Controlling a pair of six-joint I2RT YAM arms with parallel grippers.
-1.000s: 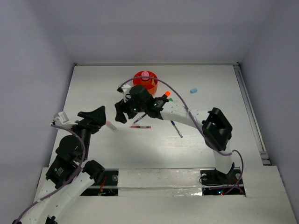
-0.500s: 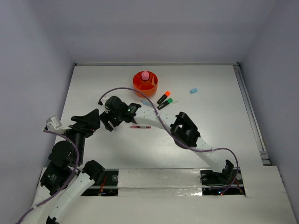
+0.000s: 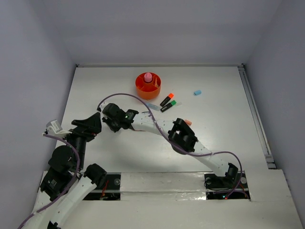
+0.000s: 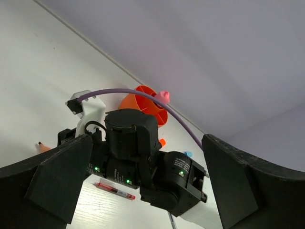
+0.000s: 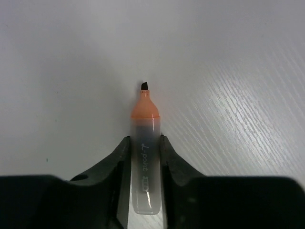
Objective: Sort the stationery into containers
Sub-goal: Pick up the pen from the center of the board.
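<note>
Peach-tipped marker with a frosted grey plastic barrel is pinched mid-barrel by my right gripper, jaws drawn in tight on it. I can't tell if it touches the white table. From above, the wrist hides it. My left gripper gapes wide, empty. The round orange plastic cup stands apart, further back.

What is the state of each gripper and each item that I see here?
right gripper: shut on peach marker
peach marker: uncapped, tip exposed
left gripper: open, holding nothing
pink bottle: upright in orange cup
red pen: lying flat
</note>
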